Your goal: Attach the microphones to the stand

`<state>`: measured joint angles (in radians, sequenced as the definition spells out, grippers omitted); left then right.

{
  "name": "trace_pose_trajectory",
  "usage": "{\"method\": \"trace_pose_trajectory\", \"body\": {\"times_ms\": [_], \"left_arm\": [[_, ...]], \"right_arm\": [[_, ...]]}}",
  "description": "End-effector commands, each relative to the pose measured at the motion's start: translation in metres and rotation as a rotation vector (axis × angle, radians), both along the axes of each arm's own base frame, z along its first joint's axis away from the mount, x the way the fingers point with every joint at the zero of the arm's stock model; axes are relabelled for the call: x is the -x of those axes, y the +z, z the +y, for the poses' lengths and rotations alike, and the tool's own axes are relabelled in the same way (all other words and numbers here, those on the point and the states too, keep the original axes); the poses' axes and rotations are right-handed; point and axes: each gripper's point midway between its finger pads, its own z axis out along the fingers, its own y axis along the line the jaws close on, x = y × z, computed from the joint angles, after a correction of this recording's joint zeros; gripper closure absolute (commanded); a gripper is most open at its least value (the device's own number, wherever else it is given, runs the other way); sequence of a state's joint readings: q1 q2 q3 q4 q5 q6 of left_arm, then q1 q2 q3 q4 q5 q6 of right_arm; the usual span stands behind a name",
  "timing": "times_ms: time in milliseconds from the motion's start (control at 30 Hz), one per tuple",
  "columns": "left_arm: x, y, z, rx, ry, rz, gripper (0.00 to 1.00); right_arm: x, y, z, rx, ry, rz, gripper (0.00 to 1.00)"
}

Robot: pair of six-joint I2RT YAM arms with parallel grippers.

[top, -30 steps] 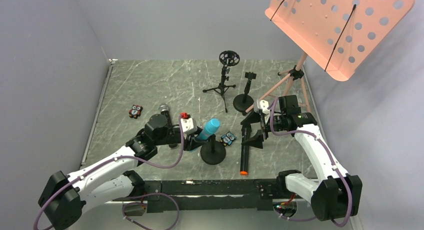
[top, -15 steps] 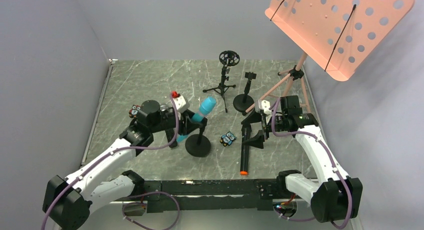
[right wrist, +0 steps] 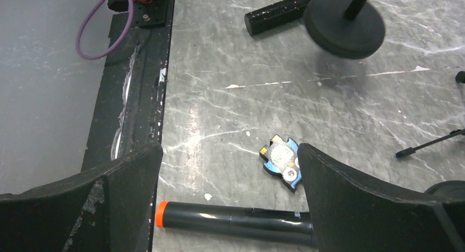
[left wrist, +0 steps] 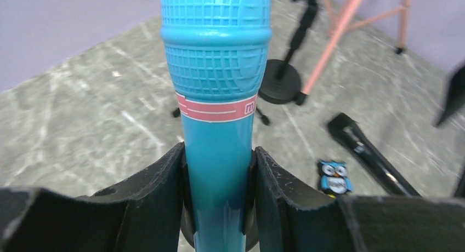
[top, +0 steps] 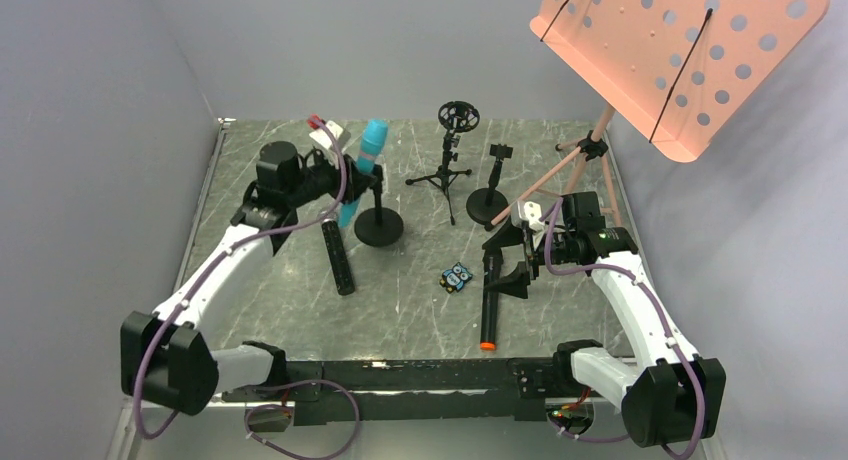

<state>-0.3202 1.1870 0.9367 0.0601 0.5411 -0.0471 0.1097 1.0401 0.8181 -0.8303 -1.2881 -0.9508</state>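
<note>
The light blue microphone (top: pixel 371 143) (left wrist: pixel 216 98) stands tilted at the back left, over a black stand with a round base (top: pixel 380 227). My left gripper (top: pixel 348 180) (left wrist: pixel 218 153) is shut on its handle, and a black clip shows between the fingers (left wrist: pixel 164 192) and the handle. A black microphone (top: pixel 338 258) lies flat just in front of that stand; its head is hidden. The black microphone with the orange end ring (top: pixel 488 315) (right wrist: pixel 236 219) lies at the front right. My right gripper (top: pixel 510 258) (right wrist: pixel 229 148) hangs open above its head end, not touching it.
A tripod stand with a ring mount (top: pixel 457 115) and a round-based stand with a clip (top: pixel 487 205) stand at the back. A pink music stand (top: pixel 680 50) rises at the back right. A small blue owl figure (top: pixel 457 277) (right wrist: pixel 282 161) lies between the arms.
My left arm has swung back and to the left, taking the light blue microphone and its stand along. The black microphone it covered now lies exposed. The right arm has not moved.
</note>
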Motion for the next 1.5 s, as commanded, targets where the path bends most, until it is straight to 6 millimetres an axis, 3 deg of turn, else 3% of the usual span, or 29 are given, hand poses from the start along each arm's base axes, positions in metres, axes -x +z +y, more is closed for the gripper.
{"method": "trace_pose_trajectory", "body": {"times_ms": [0,200,367,633,833,1033,1267,1467], "left_arm": [[-0.05,0.086,0.033,0.08,0.151,-0.242,0.96],[-0.113,0.098,0.097,0.05,0.4,-0.315,0.96],[-0.159,0.075,0.149,-0.054,0.553,-0.362,0.96],[-0.198,0.055,0.22,-0.17,0.644,-0.454,0.96],[-0.205,0.03,0.26,-0.163,0.675,-0.413,0.96],[-0.2,0.013,0.267,-0.134,0.67,-0.368,0.91],[-0.193,0.007,0.266,-0.092,0.686,-0.327,0.54],[-0.184,0.008,0.271,-0.122,0.714,-0.314,0.34]], "right_arm": [[-0.001,0.019,0.002,-0.041,0.027,-0.085,0.0],[0.0,0.019,0.002,-0.044,0.032,-0.087,0.0],[0.001,0.02,0.003,-0.047,0.035,-0.085,0.0],[0.001,0.017,0.002,-0.043,0.037,-0.075,0.0],[0.0,0.015,0.002,-0.04,0.037,-0.067,0.0],[-0.001,0.014,0.002,-0.038,0.038,-0.062,0.0],[-0.002,0.012,0.002,-0.033,0.035,-0.058,0.0],[-0.002,0.012,0.002,-0.034,0.037,-0.061,0.0]]}}
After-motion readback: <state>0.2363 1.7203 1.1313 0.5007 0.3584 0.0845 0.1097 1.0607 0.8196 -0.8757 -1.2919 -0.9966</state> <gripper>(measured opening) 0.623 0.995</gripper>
